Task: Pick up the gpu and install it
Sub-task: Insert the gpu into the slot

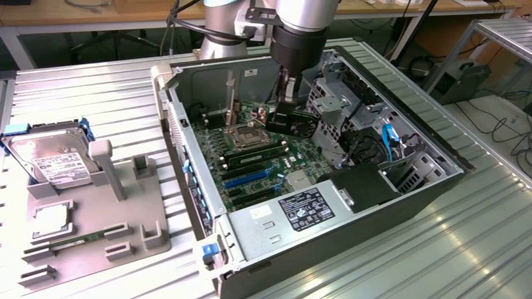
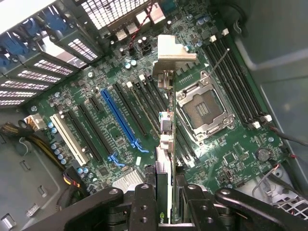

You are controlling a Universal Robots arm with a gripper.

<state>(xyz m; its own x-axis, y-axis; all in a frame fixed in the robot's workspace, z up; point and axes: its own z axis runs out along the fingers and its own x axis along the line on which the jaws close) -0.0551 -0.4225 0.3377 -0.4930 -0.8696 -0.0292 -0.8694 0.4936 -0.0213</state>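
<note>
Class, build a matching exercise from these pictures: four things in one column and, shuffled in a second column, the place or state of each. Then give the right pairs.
Column 1
1. gpu
2. hard drive
3. processor socket
4. long blue slot

Column 2
A. empty, with nothing plugged in
B. on the grey holder outside the computer case
C. gripped on edge by the end effector, above the motherboard
D. open, beside the black memory slots

Pairs: 1-C, 2-B, 3-D, 4-A

Silver hard drive (image 1: 52,162) on grey holder (image 1: 99,232) beside open computer case (image 1: 349,212)
</note>
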